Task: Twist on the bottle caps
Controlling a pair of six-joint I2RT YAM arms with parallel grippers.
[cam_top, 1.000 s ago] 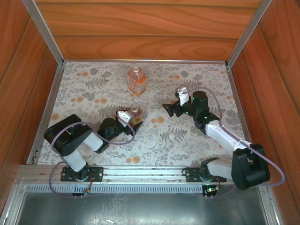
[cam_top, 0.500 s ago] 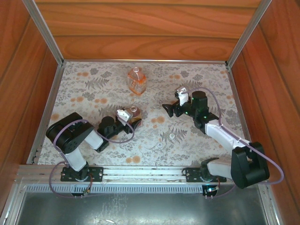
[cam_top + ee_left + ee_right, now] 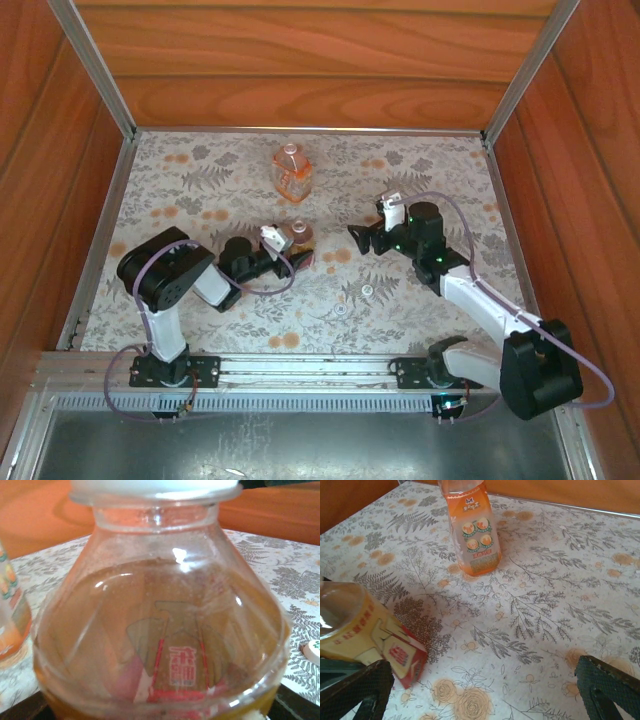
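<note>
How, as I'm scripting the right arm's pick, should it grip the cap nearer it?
Pinch the cap across its round rim, descending from straight above: it lies flat on the table, probably too low for a sideways approach.

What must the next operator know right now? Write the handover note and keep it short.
Left gripper: closed around the round bottle near the middle of the table. The bottle looks tilted in the right wrist view.
Right gripper: open and empty, just right of that bottle.
Square bottle: upright, farther back, nothing touching it.
Caps: both loose on the table, nearer the arm bases.
Done: one bottle gripped.
Left: pick up each cap and screw it on, for both bottles.
</note>
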